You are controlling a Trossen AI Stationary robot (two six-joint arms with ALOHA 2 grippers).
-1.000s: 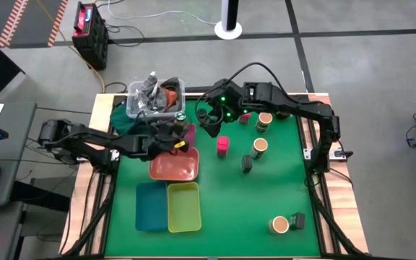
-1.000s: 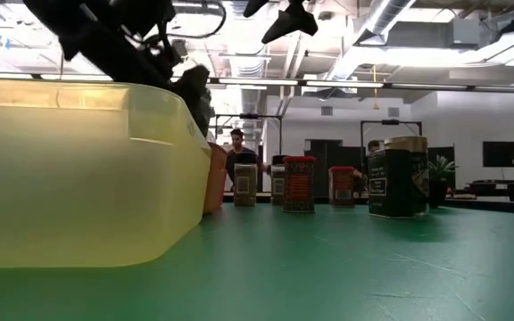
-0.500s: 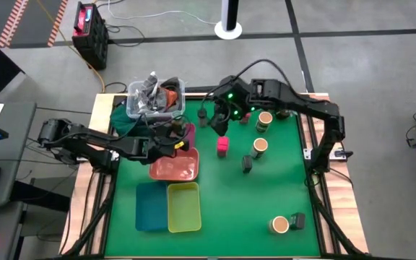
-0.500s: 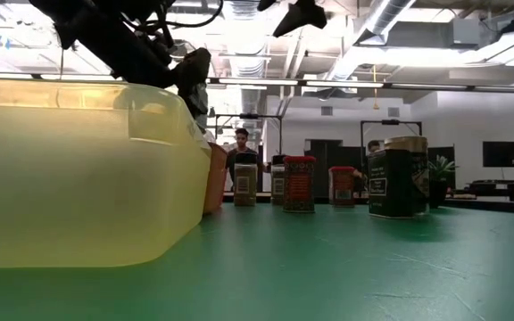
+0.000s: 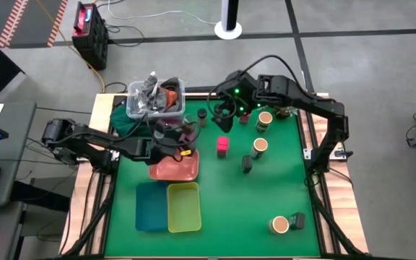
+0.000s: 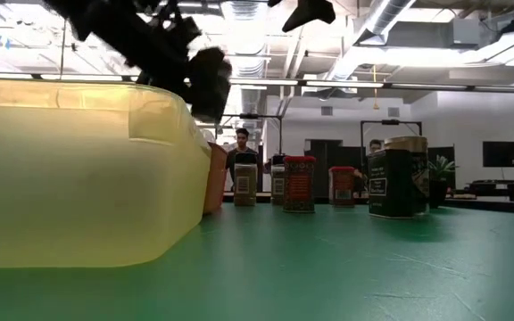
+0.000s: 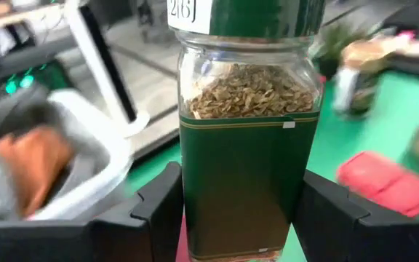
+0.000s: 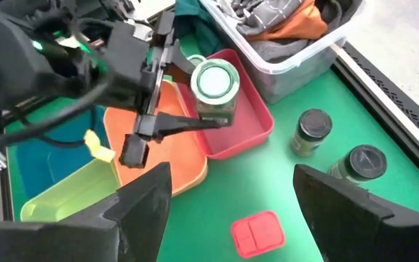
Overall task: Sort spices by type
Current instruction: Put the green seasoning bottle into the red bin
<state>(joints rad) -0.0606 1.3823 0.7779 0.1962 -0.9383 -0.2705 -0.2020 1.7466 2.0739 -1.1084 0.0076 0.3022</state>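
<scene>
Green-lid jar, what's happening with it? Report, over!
Left gripper shut on green-lid jar, held over pink tray. Right gripper open, above two dark jars. Nothing blocking.

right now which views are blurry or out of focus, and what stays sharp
Left wrist view: the green-lidded herb jar held in the left gripper is sharp, while the bin and magenta box behind it are blurred. Low view: the yellow-green tray looms soft up close, and the left arm above it is smeared. High view: sharp except the smeared left gripper.
</scene>
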